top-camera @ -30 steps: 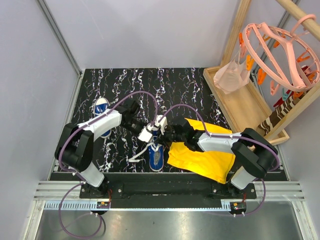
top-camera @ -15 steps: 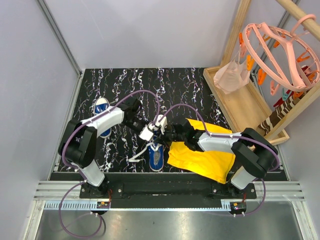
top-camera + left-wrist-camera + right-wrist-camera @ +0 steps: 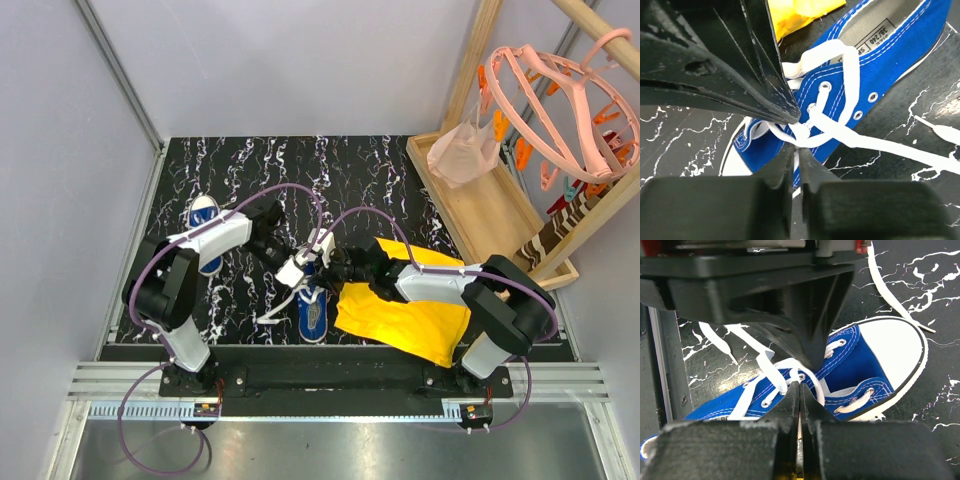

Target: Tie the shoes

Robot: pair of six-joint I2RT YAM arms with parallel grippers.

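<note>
Black, white-veined tabletop [image 3: 380,170] is seen under both arms, with a yellow cloth [image 3: 405,318] spread over its right front part. One blue shoe [image 3: 312,318] is laid near the front edge, just beside the cloth, its front half covered from above by the two wrists. The second shoe [image 3: 204,212] is parked well apart at the left, partly hidden by the left arm.

Several failures can be expected from here. Nothing is seen pinning the worked shoe down, so it could be dragged or tipped on the smooth top if the white lace [image 3: 880,145] is pulled hard. The flat lace is gripped only at the very fingertips, so it could be lost by a sideways tug, and the crossing over the eyelets [image 3: 825,86] could be slackened. A collision is also risked, since the two grippers are working almost tip to tip.

The left gripper [image 3: 795,147] is closed to a hairline slit, and the lace crossing appears to be nipped at its tips. The right gripper [image 3: 799,386] is pressed together likewise, its tips set against the lace loop above the tongue, which is judged to be pinched too
</note>
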